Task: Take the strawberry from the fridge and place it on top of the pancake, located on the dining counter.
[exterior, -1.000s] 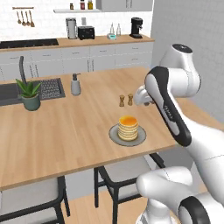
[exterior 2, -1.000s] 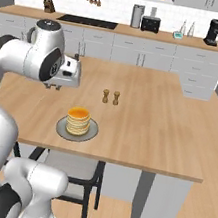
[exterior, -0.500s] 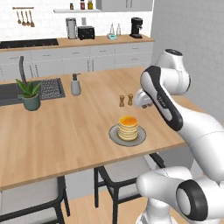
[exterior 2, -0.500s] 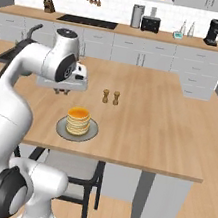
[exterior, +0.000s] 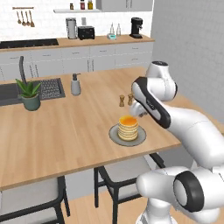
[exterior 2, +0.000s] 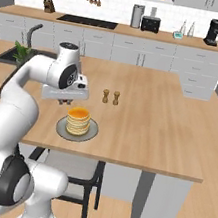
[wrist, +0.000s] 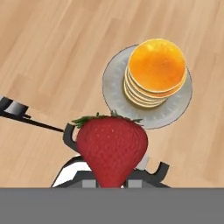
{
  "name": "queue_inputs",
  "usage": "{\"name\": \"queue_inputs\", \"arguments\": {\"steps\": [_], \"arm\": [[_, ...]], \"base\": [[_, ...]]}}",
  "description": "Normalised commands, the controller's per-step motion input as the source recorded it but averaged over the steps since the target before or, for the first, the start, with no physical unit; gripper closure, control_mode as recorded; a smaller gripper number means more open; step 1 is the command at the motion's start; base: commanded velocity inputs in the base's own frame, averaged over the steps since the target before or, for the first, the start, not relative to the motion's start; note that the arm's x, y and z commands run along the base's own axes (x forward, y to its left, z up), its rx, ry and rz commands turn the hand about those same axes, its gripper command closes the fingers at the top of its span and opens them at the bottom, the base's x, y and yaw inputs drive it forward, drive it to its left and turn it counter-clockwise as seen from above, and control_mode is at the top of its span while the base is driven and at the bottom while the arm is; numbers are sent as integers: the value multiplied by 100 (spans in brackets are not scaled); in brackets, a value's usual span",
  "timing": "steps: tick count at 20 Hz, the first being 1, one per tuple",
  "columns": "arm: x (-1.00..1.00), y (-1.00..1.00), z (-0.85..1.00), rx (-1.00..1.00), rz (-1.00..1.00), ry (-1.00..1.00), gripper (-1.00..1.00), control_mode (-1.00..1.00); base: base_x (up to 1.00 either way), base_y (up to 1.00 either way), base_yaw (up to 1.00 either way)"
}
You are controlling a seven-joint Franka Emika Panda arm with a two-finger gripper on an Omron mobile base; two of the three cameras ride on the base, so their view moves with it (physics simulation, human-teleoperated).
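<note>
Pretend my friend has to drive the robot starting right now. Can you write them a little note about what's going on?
Gripper: shut on the strawberry, hanging over the dining counter just beside the pancake, not yet right above it.
Pancake: stacked on its grey plate near the counter's front edge, top bare.
Salt and pepper shakers stand just behind the plate; mind them.
Done: the strawberry is picked up and carried to the counter.
Left: move over the middle of the stack, lower, open the gripper to set the berry on top, then lift away.
</note>
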Motion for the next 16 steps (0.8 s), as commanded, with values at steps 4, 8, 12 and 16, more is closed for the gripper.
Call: {"name": "queue_inputs", "arguments": {"steps": [4, 8, 12, 16], "arm": [[56, 0, -39, -2, 8, 7, 100, -100], [56, 0, -43, -2, 8, 7, 100, -100], [56, 0, -39, -1, 7, 6, 100, -100], [52, 0, -31, -1, 6, 5, 100, -100]], "base": [[0, 0, 0], [0, 0, 0], [0, 0, 0], [0, 0, 0]]}}
